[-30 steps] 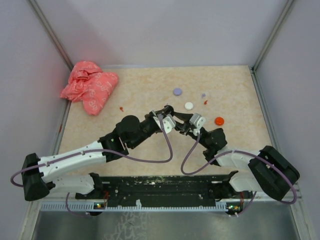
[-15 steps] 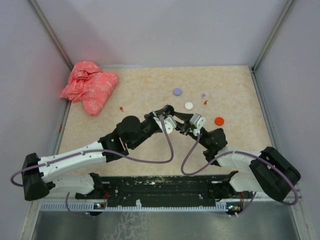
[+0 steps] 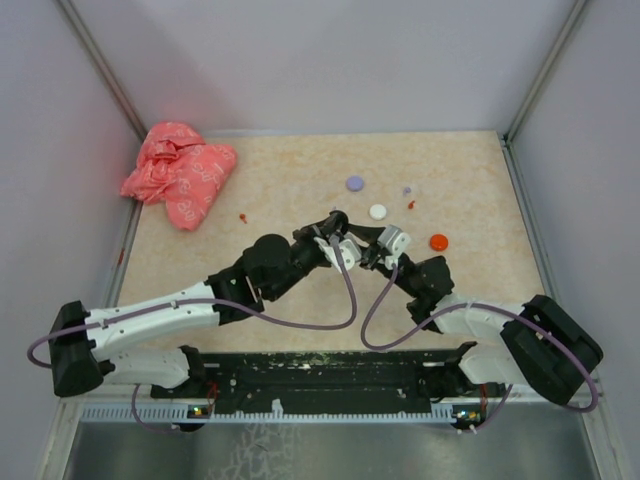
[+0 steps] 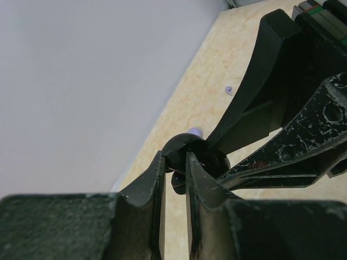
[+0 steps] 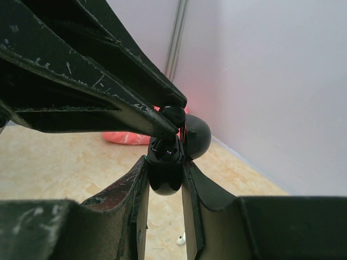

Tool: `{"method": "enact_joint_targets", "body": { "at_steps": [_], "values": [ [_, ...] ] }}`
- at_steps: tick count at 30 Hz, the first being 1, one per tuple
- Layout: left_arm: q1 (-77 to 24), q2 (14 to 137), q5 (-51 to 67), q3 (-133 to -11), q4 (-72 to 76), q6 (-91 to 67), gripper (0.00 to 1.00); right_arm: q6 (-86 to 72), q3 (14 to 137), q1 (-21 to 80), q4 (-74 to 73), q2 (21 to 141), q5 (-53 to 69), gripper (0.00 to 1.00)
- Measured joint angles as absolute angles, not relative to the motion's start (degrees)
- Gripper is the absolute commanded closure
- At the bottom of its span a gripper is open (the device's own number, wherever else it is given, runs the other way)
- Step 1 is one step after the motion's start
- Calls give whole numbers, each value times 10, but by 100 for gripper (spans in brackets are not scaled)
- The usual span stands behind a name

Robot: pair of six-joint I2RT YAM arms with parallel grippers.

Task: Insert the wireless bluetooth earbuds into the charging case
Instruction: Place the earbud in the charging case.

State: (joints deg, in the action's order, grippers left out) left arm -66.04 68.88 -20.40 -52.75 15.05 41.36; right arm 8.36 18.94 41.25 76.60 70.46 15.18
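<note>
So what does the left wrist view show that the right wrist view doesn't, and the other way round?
Left wrist only: a lilac earbud and the edge of a lilac disc on the table. Right wrist only: the pink bag and a white earbud. Both: the left claw and right claw meeting at the black charging case, which the right claw grips; the left seems to pinch a black earbud.

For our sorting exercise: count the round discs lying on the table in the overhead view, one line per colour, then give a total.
Lilac disc: 1
White disc: 1
Orange-red disc: 1
Total: 3
</note>
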Motion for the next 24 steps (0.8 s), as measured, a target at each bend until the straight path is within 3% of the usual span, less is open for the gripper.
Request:
{"method": "enact_joint_targets", "body": {
  "at_steps": [24],
  "values": [
    [-706,706,-283,-525,167,451,89,64,189,415,755,701,142,100]
  ]
}}
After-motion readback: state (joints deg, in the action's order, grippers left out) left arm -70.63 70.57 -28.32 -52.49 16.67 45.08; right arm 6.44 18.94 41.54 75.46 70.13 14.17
